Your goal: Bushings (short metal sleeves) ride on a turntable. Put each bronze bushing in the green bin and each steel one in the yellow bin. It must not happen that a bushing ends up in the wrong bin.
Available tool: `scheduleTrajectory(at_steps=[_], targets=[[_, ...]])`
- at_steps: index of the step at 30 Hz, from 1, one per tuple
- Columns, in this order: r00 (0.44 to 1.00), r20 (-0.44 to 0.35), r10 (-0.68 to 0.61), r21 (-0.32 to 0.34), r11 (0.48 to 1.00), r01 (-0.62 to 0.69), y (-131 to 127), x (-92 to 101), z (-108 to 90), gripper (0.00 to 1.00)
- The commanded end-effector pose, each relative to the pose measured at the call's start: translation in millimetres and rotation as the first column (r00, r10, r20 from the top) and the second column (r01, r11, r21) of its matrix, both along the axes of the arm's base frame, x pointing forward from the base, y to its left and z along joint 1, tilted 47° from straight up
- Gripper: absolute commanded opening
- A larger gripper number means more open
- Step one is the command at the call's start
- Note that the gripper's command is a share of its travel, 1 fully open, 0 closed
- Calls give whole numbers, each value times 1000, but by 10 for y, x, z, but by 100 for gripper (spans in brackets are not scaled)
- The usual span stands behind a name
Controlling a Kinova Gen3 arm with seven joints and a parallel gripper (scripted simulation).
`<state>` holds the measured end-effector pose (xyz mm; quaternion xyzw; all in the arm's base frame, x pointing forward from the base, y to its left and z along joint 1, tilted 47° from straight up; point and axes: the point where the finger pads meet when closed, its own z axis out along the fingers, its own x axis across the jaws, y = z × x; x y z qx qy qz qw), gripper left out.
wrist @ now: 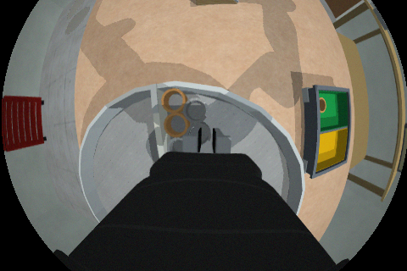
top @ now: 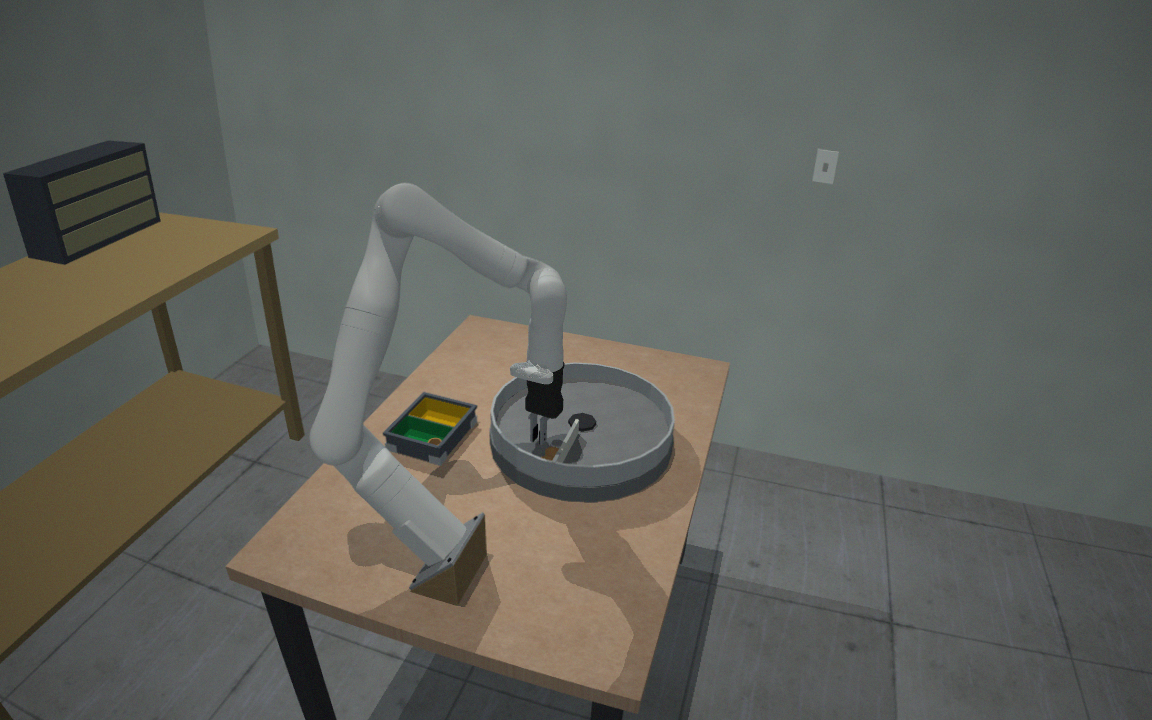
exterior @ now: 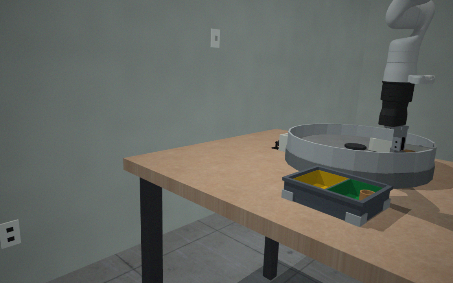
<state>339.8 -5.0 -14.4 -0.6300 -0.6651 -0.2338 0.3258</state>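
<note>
My gripper [top: 537,438] [exterior: 398,142] [wrist: 207,136] reaches down inside the grey turntable [top: 602,472] [exterior: 326,155] [wrist: 91,164], near its front rim. Its fingers stand a little apart with nothing gripped. Two bronze bushings [wrist: 175,98] [wrist: 176,124] stand in a row beside a white bar [top: 569,437] [exterior: 379,144]. One of them shows in the top view [top: 550,454] and in the exterior view [exterior: 409,150], close to the fingers. A grey steel bushing [wrist: 178,144] seems to stand just left of the fingers; in the top and exterior views it is hidden. One bronze bushing [top: 433,441] [exterior: 366,193] [wrist: 322,105] lies in the green bin [top: 417,436] [exterior: 347,188] [wrist: 336,113]. The yellow bin [top: 439,411] [exterior: 314,178] [wrist: 332,149] holds nothing.
A black hub [top: 582,420] [exterior: 355,146] sits at the turntable's middle. The two bins share one dark tray left of the turntable. The arm's base [top: 450,573] stands near the middle of the table's front edge. A wooden shelf with a drawer box [top: 79,198] stands further left.
</note>
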Motion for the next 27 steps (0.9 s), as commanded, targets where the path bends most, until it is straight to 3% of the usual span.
scheduleTrajectory(at_steps=[1,27], targets=[[1000,0,-1,0,1000,1,-4,2,-1,40],[1000,0,-1,-1,1000,1,142,-26,-138,40]])
